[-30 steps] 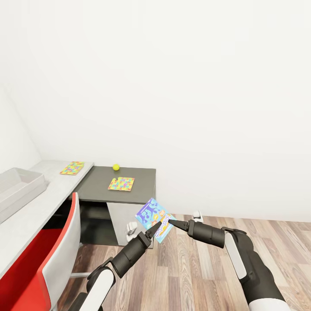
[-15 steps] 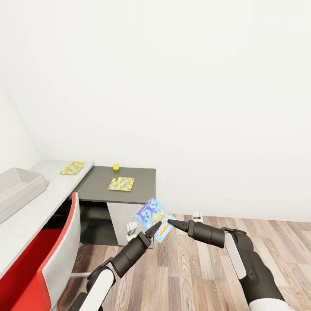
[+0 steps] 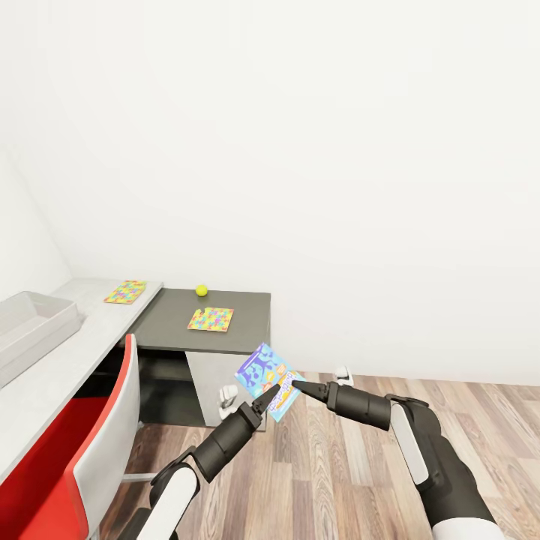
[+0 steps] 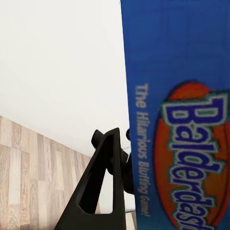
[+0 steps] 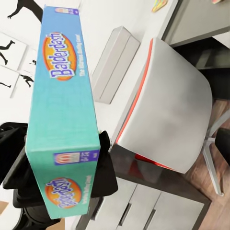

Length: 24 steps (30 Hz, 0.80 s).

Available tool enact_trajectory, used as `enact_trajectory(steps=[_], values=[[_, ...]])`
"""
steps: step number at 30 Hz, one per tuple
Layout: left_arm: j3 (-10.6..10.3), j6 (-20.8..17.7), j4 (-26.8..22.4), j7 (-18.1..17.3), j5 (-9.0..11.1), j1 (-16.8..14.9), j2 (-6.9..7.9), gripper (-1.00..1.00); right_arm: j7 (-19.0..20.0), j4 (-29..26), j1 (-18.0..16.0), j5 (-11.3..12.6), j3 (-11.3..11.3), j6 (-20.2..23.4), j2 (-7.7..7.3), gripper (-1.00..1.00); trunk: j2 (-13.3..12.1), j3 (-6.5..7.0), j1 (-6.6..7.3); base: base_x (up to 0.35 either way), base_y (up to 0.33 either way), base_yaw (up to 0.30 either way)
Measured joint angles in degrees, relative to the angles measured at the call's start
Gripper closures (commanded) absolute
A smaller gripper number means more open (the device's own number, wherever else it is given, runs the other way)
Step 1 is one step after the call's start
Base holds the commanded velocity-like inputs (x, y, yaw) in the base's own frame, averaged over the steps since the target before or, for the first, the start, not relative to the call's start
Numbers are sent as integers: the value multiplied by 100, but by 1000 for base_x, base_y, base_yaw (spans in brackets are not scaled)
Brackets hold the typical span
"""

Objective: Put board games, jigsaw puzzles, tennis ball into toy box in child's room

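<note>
Both end effectors pinch the blue board game, hiding its lower edge.

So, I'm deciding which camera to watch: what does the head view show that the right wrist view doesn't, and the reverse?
The head view alone gives the tennis ball, two jigsaw puzzles on the desk, and both grippers, left and right, pinching the blue game box. The right wrist view alone gives the box's Balderdash lettering and pictures on the wall. Both show the game box, the grey bin and the red chair.
</note>
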<state>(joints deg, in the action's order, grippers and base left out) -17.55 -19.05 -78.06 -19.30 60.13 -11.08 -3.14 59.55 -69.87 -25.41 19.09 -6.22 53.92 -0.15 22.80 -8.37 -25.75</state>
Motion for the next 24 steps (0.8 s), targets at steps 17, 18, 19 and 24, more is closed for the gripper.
enact_trajectory(steps=[17, 18, 19, 24], values=[[310, -52, -387, -95, 77, 130, 297, 100, -452, 344, -355, 24, -661, 7, -490, -100, 0, 0, 0, 0, 0, 0], [426, -72, -407, -92, 96, 122, 307, 100, -499, 367, -385, 26, -704, 4, -545, -100, 0, 0, 0, 0, 0, 0], [554, -104, -434, -89, 111, 113, 315, 100, -538, 385, -414, 28, -740, 1, -608, -100, 0, 0, 0, 0, 0, 0], [1114, -428, -559, -14, 139, 2, 339, 100, -638, 422, -487, 30, -843, -5, -867, -100, 0, 0, 0, 0, 0, 0]])
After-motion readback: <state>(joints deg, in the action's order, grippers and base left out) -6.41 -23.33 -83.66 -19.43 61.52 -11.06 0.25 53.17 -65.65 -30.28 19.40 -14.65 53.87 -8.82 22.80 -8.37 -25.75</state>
